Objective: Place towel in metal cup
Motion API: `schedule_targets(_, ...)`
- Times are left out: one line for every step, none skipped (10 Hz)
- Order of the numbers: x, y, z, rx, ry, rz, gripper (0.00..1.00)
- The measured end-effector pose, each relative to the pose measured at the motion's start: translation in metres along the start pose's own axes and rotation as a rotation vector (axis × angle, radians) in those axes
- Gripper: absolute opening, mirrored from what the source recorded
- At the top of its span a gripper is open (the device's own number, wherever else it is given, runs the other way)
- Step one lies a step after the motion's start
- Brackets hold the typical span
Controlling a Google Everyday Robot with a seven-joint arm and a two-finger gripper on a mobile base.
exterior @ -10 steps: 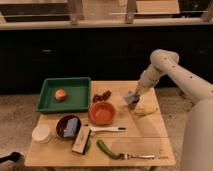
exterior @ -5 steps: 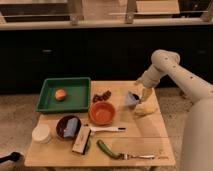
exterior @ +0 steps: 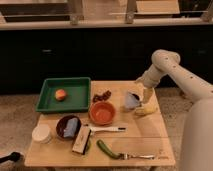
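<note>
The small grey-silver metal cup [exterior: 131, 100] stands on the right part of the wooden table [exterior: 145, 132], just right of the orange bowl [exterior: 102, 113]. A pale yellow crumpled thing [exterior: 145, 110], possibly the towel, lies on the table right in front of the cup. My gripper [exterior: 146, 95] hangs at the end of the white arm [exterior: 165, 62], just right of the cup and directly above the yellow thing.
A green tray [exterior: 50, 102] holding an orange fruit [exterior: 61, 94] sits at the back left. A dark bowl [exterior: 62, 125] holds a light blue item [exterior: 71, 128]. There is also a white round container [exterior: 41, 134], a green vegetable [exterior: 106, 149], a fork [exterior: 137, 156], a white utensil [exterior: 107, 130] and dark berries [exterior: 102, 95].
My gripper has stayed almost in place, beside the cup and above the yellow thing. The cup has turned and shifted slightly; the other things have stayed in place.
</note>
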Motion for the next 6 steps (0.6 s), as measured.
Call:
schedule_targets(0.0003, 0.0002, -0.0004, 0.001, -0.001, 0.0, 0.8)
schedule_targets(0.0004, 0.0005, -0.0004, 0.001, -0.002, 0.0, 0.8)
schedule_targets(0.0005, 0.0006, -0.0008, 0.002, -0.003, 0.0, 0.8)
schedule_targets(0.0008, 0.0008, -0.0012, 0.002, -0.005, 0.001, 0.8)
schedule_targets(0.0008, 0.0012, -0.0012, 0.002, -0.006, 0.001, 0.8)
schedule_targets(0.0011, 0.0017, -0.0016, 0.002, -0.005, 0.001, 0.8)
